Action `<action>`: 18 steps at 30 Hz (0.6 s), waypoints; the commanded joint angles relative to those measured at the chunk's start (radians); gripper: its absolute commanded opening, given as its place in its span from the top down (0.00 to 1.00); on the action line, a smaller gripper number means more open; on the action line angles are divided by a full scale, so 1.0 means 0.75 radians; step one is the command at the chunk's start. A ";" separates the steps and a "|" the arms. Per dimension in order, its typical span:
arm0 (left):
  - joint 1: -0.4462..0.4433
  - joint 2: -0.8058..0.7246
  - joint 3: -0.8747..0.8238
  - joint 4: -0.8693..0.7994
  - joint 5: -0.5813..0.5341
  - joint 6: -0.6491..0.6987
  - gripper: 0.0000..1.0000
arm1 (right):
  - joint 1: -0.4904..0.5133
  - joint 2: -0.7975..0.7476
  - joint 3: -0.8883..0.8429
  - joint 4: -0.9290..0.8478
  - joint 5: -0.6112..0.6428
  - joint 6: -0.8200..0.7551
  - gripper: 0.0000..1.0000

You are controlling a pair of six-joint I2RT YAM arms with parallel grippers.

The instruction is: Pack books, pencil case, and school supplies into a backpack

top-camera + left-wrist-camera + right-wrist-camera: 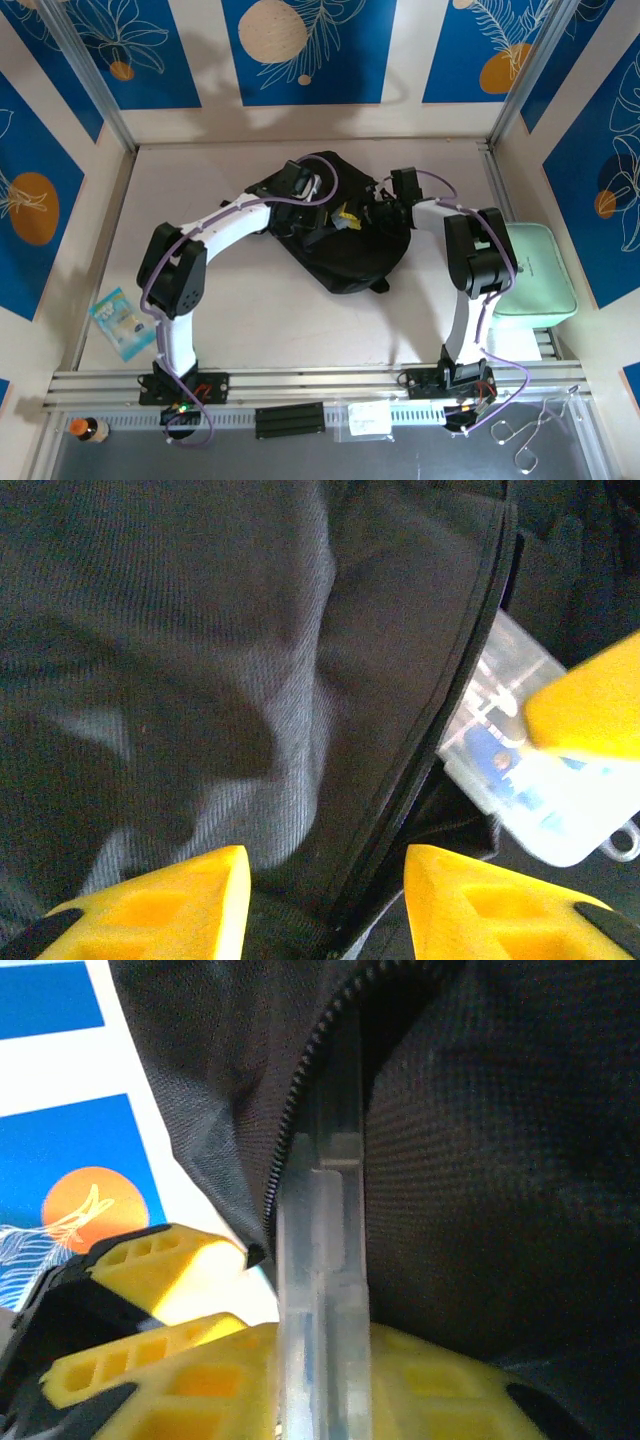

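front rail: a small bottle (88,429) with an orange cap at the left end; a clear bag (370,420) with a white label near the middle, its print too small to read.
blue packet (122,322): flat on the table (240,310) just beside the left arm's base; its print cannot be read.
mint green box (535,270): at the table's right edge, just beside the right arm; a tiny mark on its top, too small to read.
backpack (345,255): black, lying mid-table between the two wrists.
left gripper (325,880): yellow fingers spread wide over the dark fabric, the zip line (440,730) running up between them; nothing pinched.
right gripper (320,1370): yellow fingers pressed onto the clear plastic case (320,1230), held edge-on.
clear plastic case (520,790): its far end sits in the backpack's open zip mouth; the left wrist view shows blurred blue contents, no writing legible.
walls: blue panels (350,60) with white leaf drawings and orange circles.
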 commanded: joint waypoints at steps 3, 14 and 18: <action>0.033 -0.109 -0.068 0.032 -0.021 -0.071 0.49 | -0.005 -0.155 -0.097 -0.082 0.134 -0.053 0.47; 0.103 -0.261 -0.210 0.099 -0.069 -0.127 0.27 | 0.041 -0.377 -0.184 -0.345 0.307 -0.245 0.57; 0.130 -0.313 -0.282 0.152 -0.061 -0.145 0.17 | 0.073 -0.308 -0.083 -0.371 0.350 -0.263 0.73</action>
